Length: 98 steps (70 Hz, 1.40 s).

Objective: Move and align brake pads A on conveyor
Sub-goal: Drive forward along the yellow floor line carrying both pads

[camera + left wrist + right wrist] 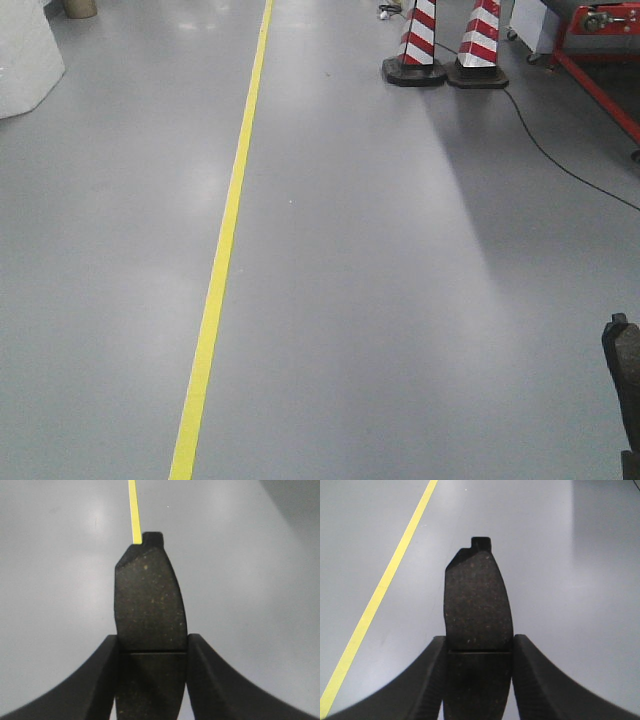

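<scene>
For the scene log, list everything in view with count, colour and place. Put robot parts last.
left brake pad: one, dark speckled grey, clamped, left wrist view
right brake pad: one, dark speckled grey, clamped, right wrist view
floor: one, grey, fills every view
floor line: one, yellow, left of centre, running into the distance
traffic cones: two, red-and-white on black bases, far right
cable: one, black, from the cones to the right edge
frame: one, red, top right corner
white object: one, top left edge
dark shape: one, black, lower right edge, unidentifiable
left gripper: one, black, shut on its pad
right gripper: one, black, shut on its pad
</scene>
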Tool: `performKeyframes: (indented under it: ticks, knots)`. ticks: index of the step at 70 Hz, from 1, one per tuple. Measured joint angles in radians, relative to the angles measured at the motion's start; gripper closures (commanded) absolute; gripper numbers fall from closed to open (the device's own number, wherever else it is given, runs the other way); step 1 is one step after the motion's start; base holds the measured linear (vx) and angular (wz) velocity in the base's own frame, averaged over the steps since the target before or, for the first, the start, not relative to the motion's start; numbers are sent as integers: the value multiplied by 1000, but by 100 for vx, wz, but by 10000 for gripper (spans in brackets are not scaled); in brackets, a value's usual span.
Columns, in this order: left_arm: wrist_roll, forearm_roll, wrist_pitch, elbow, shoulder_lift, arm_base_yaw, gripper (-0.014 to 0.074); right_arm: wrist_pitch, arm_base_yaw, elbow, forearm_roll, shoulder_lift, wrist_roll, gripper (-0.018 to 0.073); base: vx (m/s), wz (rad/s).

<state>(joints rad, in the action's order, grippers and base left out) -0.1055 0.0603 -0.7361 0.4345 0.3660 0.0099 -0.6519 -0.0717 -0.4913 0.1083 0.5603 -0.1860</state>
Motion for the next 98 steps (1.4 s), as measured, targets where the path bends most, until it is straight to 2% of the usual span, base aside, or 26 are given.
performKeyframes:
  ticks: [98]
  knots:
    - [0,0,-1,0,0,0,440,-1,0,0,0,0,0,322,53,-1]
